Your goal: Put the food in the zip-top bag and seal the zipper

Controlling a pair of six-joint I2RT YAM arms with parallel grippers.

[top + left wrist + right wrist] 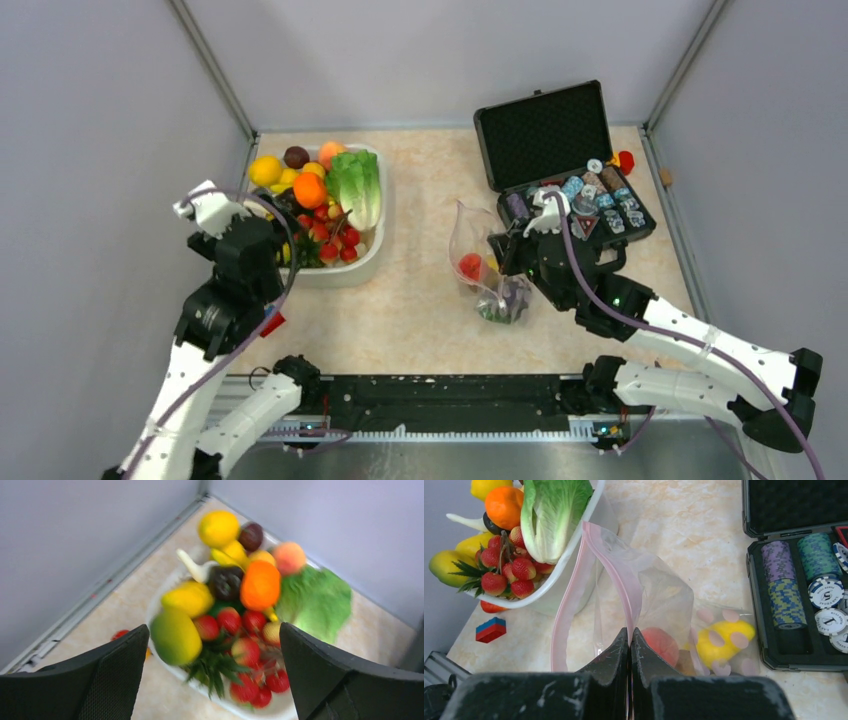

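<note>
Your left arm's jaws stand wide above the white plastic basin (345, 276); its leafy green toy lettuce (358, 185) looks light, slick and stiff, so take it across the middle. Bare table (420, 300) gives room toward the clear crinkly zip-top bag (664, 595), limp and slippery, pinched by your right arm's jaws at its pale-pink zipper strip (614, 562); the black case (545, 130) crowds its right side.

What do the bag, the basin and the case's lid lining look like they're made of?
Bag: thin clear plastic film, glossy; it creases and the food shows through. Basin: smooth white plastic, probably, with a faintly translucent wall. Lid lining: black foam, seemingly, matte with a fine dimpled texture.
</note>
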